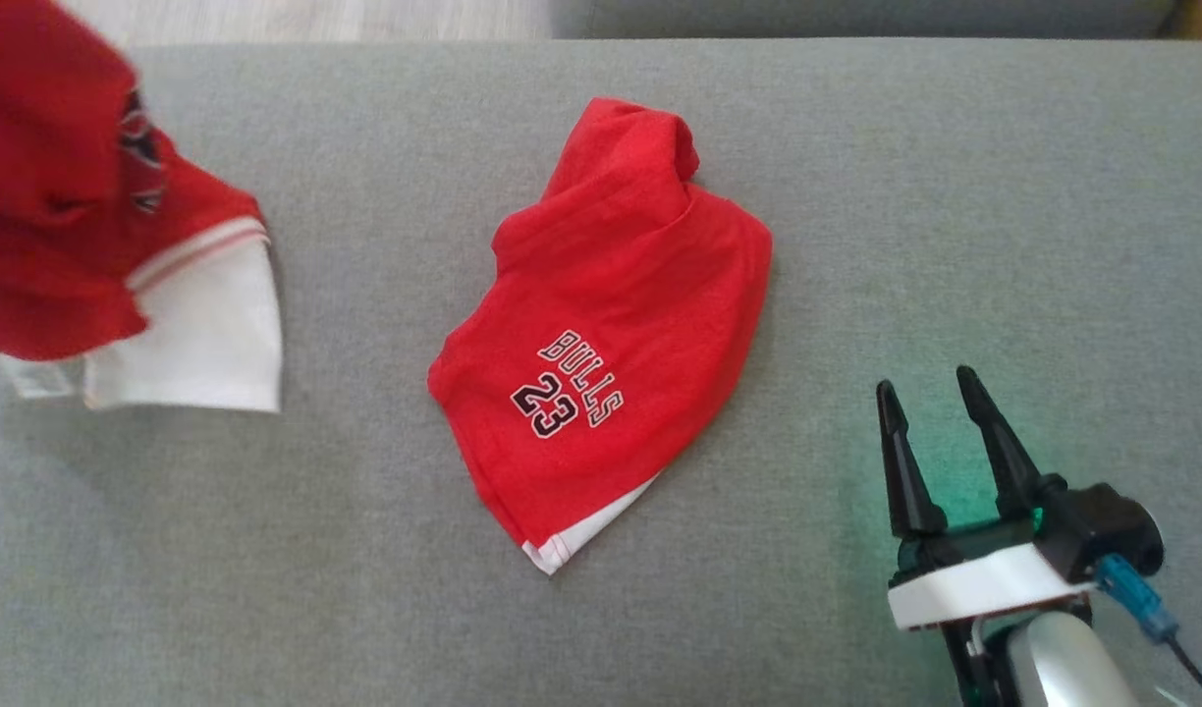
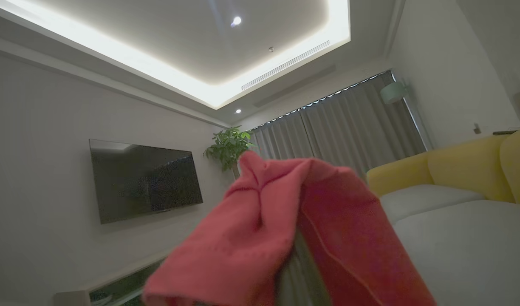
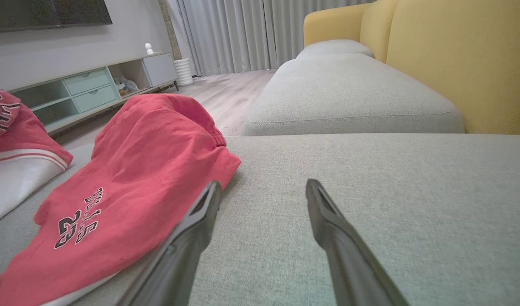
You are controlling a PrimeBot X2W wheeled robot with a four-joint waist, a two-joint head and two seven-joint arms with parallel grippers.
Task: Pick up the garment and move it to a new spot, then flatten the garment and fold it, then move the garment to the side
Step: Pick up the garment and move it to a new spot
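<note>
A red garment (image 1: 71,196) with a white band hangs at the far left of the head view, lifted so that its white hem trails on the grey sofa seat (image 1: 955,196). In the left wrist view its red cloth (image 2: 285,229) drapes over my left gripper, which is shut on it with its fingers hidden beneath. A second red garment (image 1: 611,324) printed BULLS 23 lies crumpled mid-seat. My right gripper (image 1: 927,383) hovers open and empty to the right of it. In the right wrist view, the right gripper (image 3: 263,186) points past the printed garment's (image 3: 132,170) edge; the lifted garment (image 3: 13,140) is at the left.
A yellow sofa back (image 3: 455,63) rises on the right, with another grey cushion (image 3: 349,93) beyond the seat. Wooden floor (image 3: 226,91), a low cabinet (image 3: 86,89), curtains and a wall television (image 2: 145,178) lie past the sofa's far edge.
</note>
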